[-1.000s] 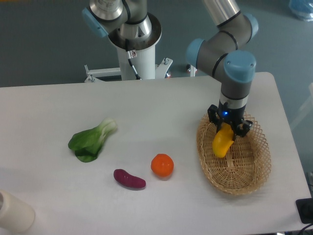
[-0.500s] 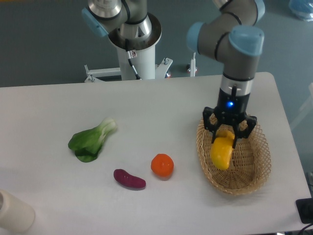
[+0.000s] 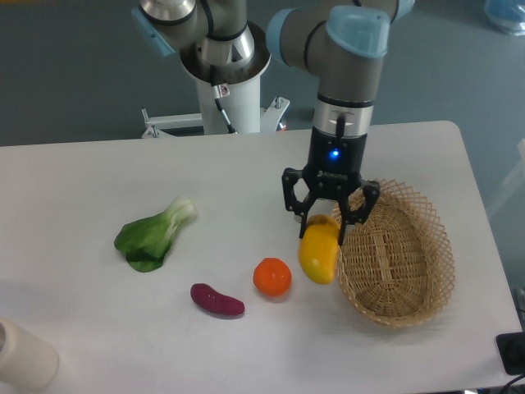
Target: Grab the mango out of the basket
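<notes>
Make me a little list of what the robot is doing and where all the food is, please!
gripper: shut on the mango, jaws on its upper end
mango: yellow, hanging from the jaws, just left of the basket rim
basket: on the right of the table, nothing in it
orange: on the table, left of the mango
purple vegetable: on the table, left of the orange
leafy green: on the table, farthest left of the food
white cylinder: bottom-left corner, partly cut off

Mango [image 3: 319, 254] hangs just left of basket [image 3: 397, 305], right of orange [image 3: 272, 277]; eggplant [image 3: 216, 300] further left; bok choy [image 3: 152, 236] far left on surface [image 3: 98, 172].
</notes>
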{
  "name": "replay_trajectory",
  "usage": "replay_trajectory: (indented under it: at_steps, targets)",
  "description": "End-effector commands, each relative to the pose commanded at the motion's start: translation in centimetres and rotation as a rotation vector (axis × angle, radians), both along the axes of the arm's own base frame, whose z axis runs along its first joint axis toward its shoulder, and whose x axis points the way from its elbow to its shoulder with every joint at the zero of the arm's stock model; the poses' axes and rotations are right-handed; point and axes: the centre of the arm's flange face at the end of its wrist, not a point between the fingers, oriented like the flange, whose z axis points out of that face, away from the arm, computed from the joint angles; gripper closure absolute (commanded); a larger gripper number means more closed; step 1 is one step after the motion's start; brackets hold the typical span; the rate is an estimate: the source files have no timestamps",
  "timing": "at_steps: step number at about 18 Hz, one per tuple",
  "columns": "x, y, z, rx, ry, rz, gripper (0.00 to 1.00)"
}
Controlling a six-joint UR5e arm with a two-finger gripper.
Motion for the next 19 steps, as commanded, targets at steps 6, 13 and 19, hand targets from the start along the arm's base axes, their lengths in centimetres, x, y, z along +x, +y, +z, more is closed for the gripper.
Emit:
replay_trajectory:
  at_steps: [6,13,19]
  targets:
    - [0.1,0.23,-0.29,-0.005,-0.004,-0.005,0.51]
    - [-0.18,0.41,-0.5,-0.007,-0.002,-0.011,0.51]
    - [0.09,0.22,-0.27,-0.006,0.003,-0.011,0.51]
